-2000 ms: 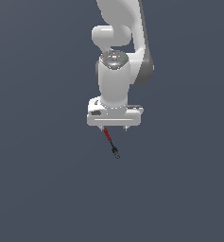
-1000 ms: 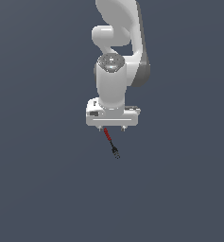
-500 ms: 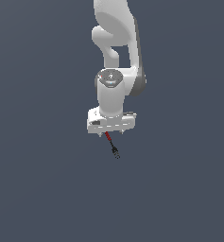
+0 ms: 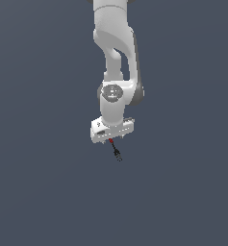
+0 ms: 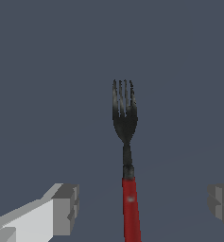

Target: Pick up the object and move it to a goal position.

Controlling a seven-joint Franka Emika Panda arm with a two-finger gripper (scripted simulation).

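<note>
Only the fork lies between the spread fingers; open floor all around.

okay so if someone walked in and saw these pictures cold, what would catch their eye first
Most likely the fork with its red handle and dark tines, the only colour on the flat grey ground; the wrist view shows it lying between the two fingers of the open tool. Next, the white arm coming down from the top of the exterior view, with its tool just above the fork's red end.
</note>
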